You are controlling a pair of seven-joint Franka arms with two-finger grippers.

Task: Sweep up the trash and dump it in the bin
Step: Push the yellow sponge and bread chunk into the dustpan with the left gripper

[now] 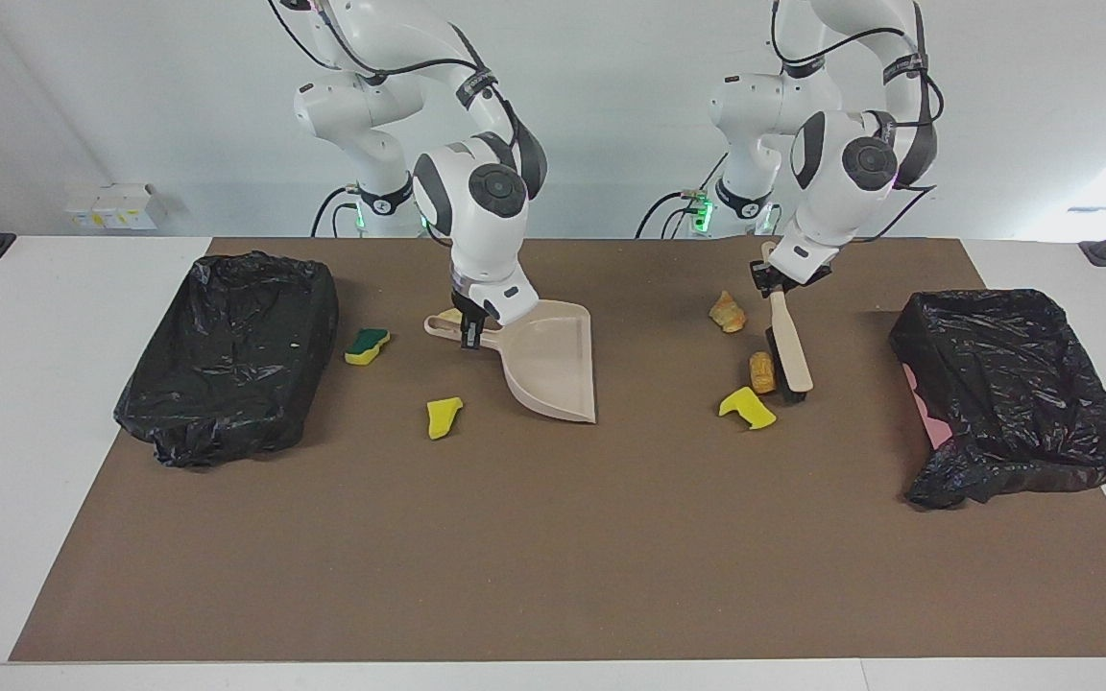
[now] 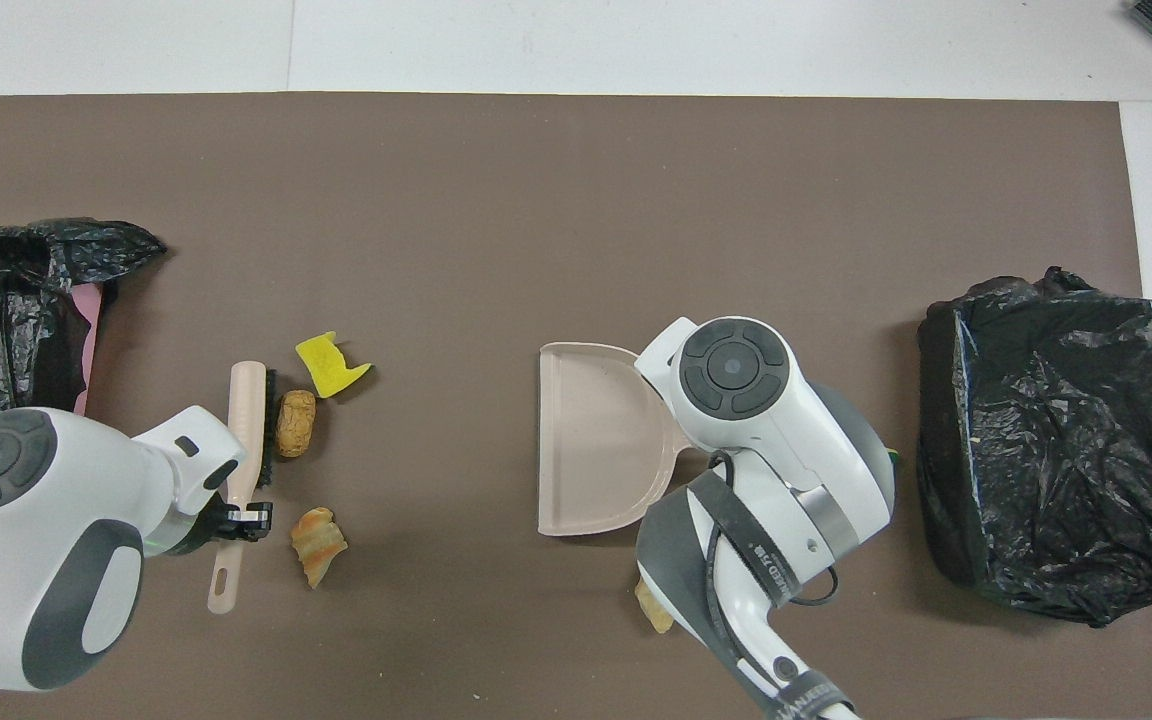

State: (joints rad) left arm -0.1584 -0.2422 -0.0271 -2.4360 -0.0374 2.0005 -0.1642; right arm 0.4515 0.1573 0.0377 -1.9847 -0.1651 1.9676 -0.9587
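L gripper point(image 1: 766, 278) clamped tight, wrist tilted low; R gripper point(image 1: 468, 333) clamped, wrist vertical

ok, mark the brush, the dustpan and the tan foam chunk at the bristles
brush point(image 1: 789, 347): facing view, on the beige back above the bristles.
dustpan point(image 2: 591, 450): overhead view, on the bare floor of the pan.
tan foam chunk point(image 2: 295, 424): overhead view, on the middle of its top.

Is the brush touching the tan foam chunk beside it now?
Touching. In the overhead view the brush's dark bristles press against the tan foam chunk, with no mat visible between them.
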